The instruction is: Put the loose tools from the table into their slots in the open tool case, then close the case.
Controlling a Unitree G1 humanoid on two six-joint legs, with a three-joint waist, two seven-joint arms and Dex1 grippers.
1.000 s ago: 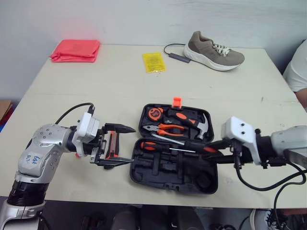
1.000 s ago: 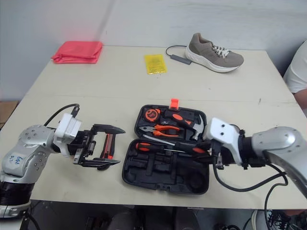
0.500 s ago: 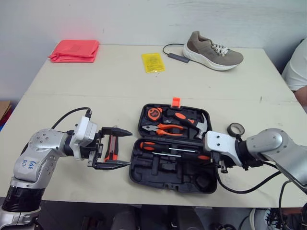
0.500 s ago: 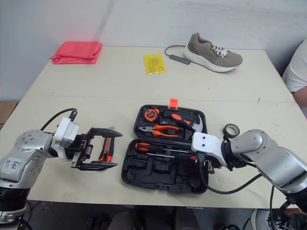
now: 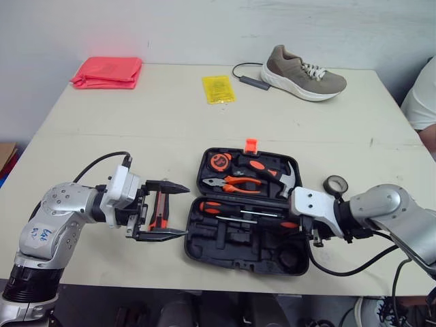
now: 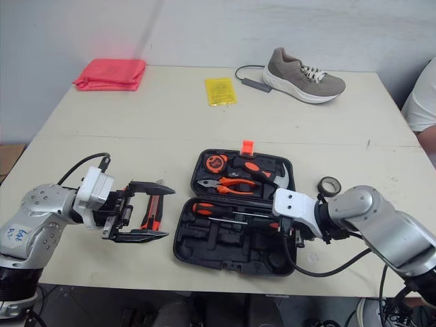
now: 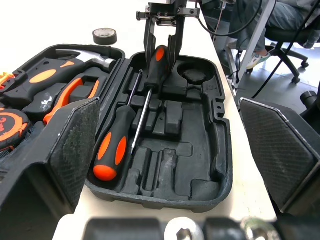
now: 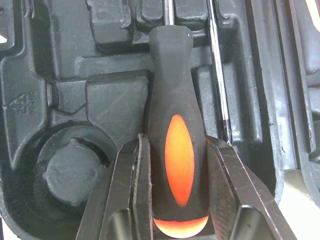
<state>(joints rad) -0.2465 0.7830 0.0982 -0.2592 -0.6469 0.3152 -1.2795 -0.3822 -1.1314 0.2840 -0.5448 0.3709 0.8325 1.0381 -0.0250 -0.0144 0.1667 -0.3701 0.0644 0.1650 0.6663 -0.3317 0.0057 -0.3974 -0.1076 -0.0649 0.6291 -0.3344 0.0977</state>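
far beyond the tool case [image 5: 204, 251], off its left side, a red cloth [image 5: 107, 71] lies flat on the table [image 5: 136, 136]. just off the case's left edge an orange and black hand tool [image 5: 159, 208] lies on the table. my left gripper [image 5: 178, 211] hovers well above it, fingers spread wide and released, pointing toward the case. neither finger touches the tool. the case sits open and flat, lid half away from me, tray half toward me. well beyond the lid half lies a yellow packet [image 5: 218, 88]. inside the lid half a tape measure [image 5: 219, 161] sits at the case's left end, pliers [image 5: 235, 184] lie closer to the hinge, and a hammer [image 5: 286, 177] fills the right end. in the tray half a first screwdriver [image 7: 112, 147] lies along the hinge side, handle at the case's left end. right beside it lies a second screwdriver [image 8: 172, 90], turned the other way, handle at the case's right end. my right gripper [image 8: 177, 142] reaches in over the case's right edge and is clenched on that handle, one pad on each side. i cannot tell whether it is pressed fully into its slot. far beyond the case's right end sits a shoe [image 5: 303, 71]. a roll of black tape [image 5: 334, 184] lies loose just off the case's right side, and a person's white sleeve [image 5: 422, 102] shows further right.
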